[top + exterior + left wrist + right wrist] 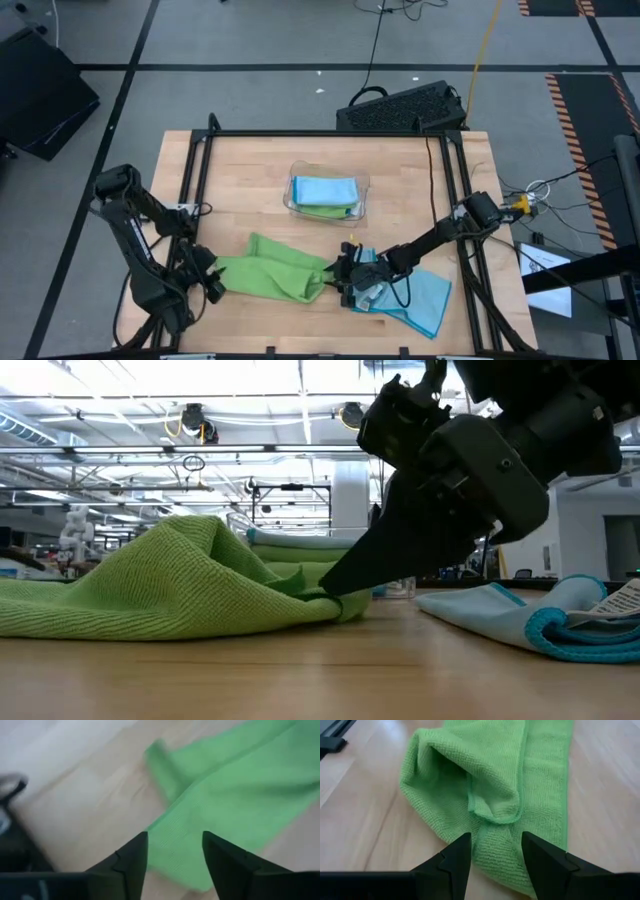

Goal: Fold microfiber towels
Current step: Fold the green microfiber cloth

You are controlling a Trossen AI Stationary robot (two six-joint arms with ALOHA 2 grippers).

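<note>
A lime green microfiber towel (pixel 272 272) lies near the table's front edge as a loosely folded strip, its layers bunched up (pixel 170 585). My left gripper (pixel 212 284) hangs open just above the towel's left end (pixel 240 785), with nothing between its fingers (pixel 175 850). My right gripper (pixel 343 278) is open at the towel's right end, where a folded flap (pixel 495 805) lies just beyond the fingertips. A light blue microfiber towel (pixel 425 300) lies flat under the right arm. My right gripper comes slanting down from the table's right, its fingers standing open on either side of the green towel's right end (pixel 495 845). In the low view one fingertip (pixel 335 582) reaches the towel's edge at the table. I cannot tell whether it touches.
A clear plastic tray (pixel 292 200) at the table's middle holds folded blue and green towels. The blue towel's rolled hem (pixel 560 635) and white tag (pixel 622 600) lie at the right. Black frame rails (pixel 192 170) run along the table's sides, and a large black case lies beyond the far edge.
</note>
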